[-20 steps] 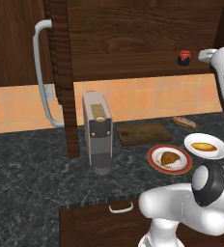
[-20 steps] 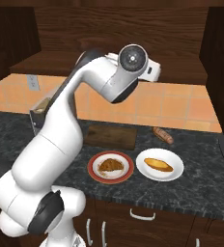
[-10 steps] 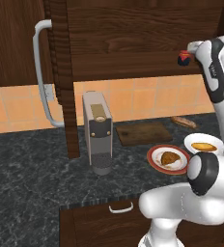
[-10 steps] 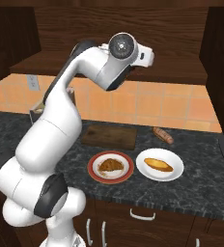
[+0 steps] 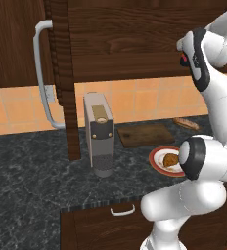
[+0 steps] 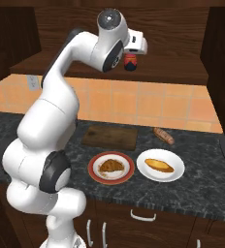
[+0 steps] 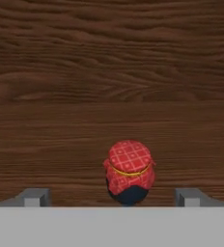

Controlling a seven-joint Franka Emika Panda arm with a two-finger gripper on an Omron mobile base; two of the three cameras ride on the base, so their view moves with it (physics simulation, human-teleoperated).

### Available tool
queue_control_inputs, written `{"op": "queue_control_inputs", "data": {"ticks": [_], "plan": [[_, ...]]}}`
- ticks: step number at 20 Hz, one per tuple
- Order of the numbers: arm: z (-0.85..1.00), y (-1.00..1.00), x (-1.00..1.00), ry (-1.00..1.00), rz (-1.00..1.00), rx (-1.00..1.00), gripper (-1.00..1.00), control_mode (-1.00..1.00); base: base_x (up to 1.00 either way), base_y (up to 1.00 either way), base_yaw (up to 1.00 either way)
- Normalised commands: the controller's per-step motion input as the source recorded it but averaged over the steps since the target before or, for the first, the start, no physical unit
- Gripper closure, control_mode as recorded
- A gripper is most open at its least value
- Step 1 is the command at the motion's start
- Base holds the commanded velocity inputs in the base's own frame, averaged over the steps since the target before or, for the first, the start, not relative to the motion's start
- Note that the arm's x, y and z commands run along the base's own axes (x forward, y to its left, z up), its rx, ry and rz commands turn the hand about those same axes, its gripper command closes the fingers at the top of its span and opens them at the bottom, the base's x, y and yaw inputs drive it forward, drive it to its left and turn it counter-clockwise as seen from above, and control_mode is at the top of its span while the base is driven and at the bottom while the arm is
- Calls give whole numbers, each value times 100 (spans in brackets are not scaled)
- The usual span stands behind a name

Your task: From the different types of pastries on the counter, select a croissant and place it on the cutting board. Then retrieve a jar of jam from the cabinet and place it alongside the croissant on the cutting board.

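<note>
The jar of jam [image 7: 129, 171], with a red checked top and a dark body, stands on the shelf of the open dark wood cabinet [image 7: 109, 72]. My gripper [image 7: 112, 198] is open just short of it, one fingertip [image 7: 34, 197] on each side. In the right base view the jar of jam [image 6: 130, 62] sits right under my white hand. The croissant [image 6: 110, 166] lies on a red-rimmed plate [image 6: 94, 170] on the dark counter [image 6: 197, 193]. Behind that plate is the cutting board [image 6: 109, 137], also cutting board [image 5: 145, 134].
A yellow-orange pastry [image 6: 159, 165] rests on a white plate [image 6: 175, 175] beside the red one. A small sausage-like piece [image 6: 164, 135] lies near the wall. A coffee machine [image 5: 101, 134] stands left of the board, next to the open cabinet door [image 5: 61, 73] with its long handle.
My arm has swung up and in toward the cabinet shelf, bringing the hand close to the jar. The jaws stayed open. Nothing on the counter moved.
</note>
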Motion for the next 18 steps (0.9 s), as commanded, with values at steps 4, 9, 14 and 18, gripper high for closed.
{"op": "queue_control_inputs", "data": {"ticks": [4, 9, 14, 18], "plan": [[0, -2, 16, 0, 5, -6, -100, -100, 0, 0, 0], [-12, -3, 9, 0, 0, 0, -100, -100, 0, 0, 0], [-36, 0, 6, 0, 0, 0, -100, -100, 0, 0, 0], [-16, 0, 12, -7, 0, -1, -100, -100, 0, 0, 0]]}}
